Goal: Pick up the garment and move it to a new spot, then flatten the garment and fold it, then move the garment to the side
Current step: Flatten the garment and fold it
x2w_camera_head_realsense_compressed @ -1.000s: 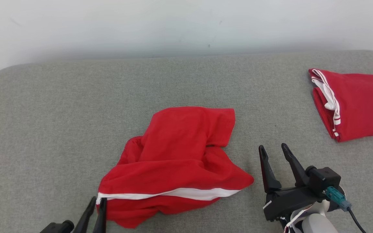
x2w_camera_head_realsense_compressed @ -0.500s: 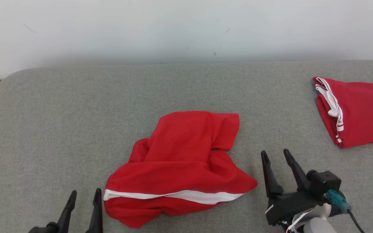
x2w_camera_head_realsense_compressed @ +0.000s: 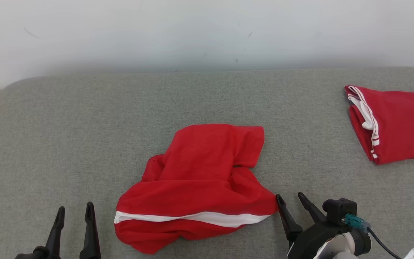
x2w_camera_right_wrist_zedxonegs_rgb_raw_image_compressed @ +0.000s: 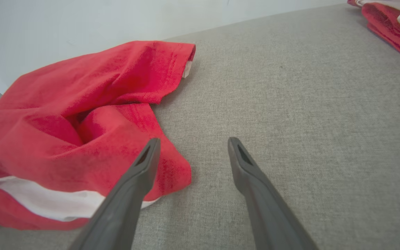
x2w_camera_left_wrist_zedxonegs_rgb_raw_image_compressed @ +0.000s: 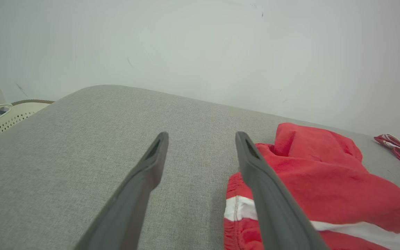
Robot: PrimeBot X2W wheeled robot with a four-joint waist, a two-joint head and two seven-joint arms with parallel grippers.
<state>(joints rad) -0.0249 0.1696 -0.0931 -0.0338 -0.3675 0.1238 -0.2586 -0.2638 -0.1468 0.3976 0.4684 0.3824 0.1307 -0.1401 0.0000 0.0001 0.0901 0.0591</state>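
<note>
Grey bed (x2w_camera_head_realsense_compressed: pixel 84 126) carried everything. Garment (x2w_camera_head_realsense_compressed: pixel 199 180) lay crumpled at middle, toward near edge, white band nearest. Folded red cloth (x2w_camera_head_realsense_compressed: pixel 401 122) sat at right edge. Left pincer (x2w_camera_head_realsense_compressed: pixel 76 207) wide, empty, near garment's left side, apart. Right pincer (x2w_camera_head_realsense_compressed: pixel 289 195) wide, empty, just beside garment's right corner.

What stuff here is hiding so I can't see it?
Head view: the garment hides any print inside its own folds.
Head view: the folded red cloth is cut off by the right edge.
Left wrist view: the basket is cut off by the left edge.
Head view: the left end effector loses its body below the bottom edge.
</note>
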